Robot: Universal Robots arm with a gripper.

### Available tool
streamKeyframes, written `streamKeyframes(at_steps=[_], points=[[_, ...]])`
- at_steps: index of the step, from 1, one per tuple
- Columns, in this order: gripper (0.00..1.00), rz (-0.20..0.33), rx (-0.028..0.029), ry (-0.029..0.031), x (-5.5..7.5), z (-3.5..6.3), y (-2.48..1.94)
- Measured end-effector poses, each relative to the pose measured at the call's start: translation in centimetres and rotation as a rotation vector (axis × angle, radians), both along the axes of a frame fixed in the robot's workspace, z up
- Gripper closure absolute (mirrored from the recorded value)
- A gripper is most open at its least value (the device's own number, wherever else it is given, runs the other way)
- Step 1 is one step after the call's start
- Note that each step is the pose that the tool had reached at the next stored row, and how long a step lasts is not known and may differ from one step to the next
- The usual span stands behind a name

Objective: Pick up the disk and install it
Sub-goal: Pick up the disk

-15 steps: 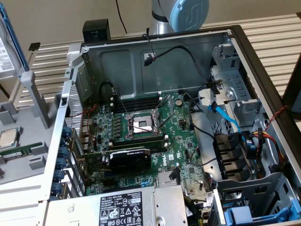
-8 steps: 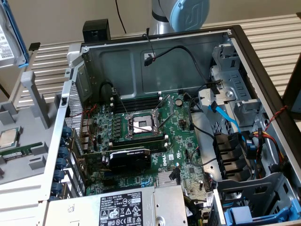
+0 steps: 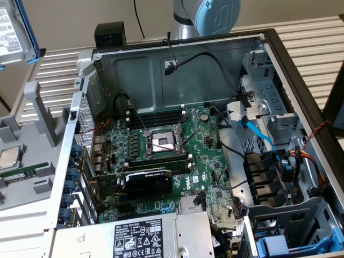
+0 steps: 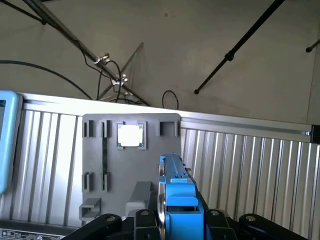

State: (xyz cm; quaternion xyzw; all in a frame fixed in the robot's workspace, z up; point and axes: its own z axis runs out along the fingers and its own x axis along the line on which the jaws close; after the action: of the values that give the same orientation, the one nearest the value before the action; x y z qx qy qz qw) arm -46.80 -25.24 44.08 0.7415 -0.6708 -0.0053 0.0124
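The disk (image 3: 15, 29), a silver drive with a white label in a blue carrier, hangs in the air at the exterior view's far left, above the grey parts holder (image 3: 37, 134). In the wrist view the disk (image 4: 176, 192) shows edge-on, with its blue carrier standing upright between the black fingers. My gripper (image 4: 180, 220) is shut on the disk. Below it in that view lies the grey parts holder (image 4: 150, 165) on the slatted metal table.
A small square silver CPU chip (image 4: 131, 135) sits in the holder, also seen as the chip (image 3: 11, 157). The open computer case (image 3: 258, 48) holds the motherboard (image 3: 161, 145), cables and drive bays; another blue-fronted carrier (image 3: 282, 247) sits at the exterior view's right. The arm's base (image 3: 207, 16) stands behind the case.
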Motion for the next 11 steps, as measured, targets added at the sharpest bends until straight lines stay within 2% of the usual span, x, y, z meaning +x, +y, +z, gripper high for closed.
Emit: streamKeyframes(at_steps=[6,11], points=[[0.63,0.000,0.0113,-0.0001,1.8,1.74,-0.23],[0.63,0.000,0.0174,-0.0002,3.1,3.11,-0.56]])
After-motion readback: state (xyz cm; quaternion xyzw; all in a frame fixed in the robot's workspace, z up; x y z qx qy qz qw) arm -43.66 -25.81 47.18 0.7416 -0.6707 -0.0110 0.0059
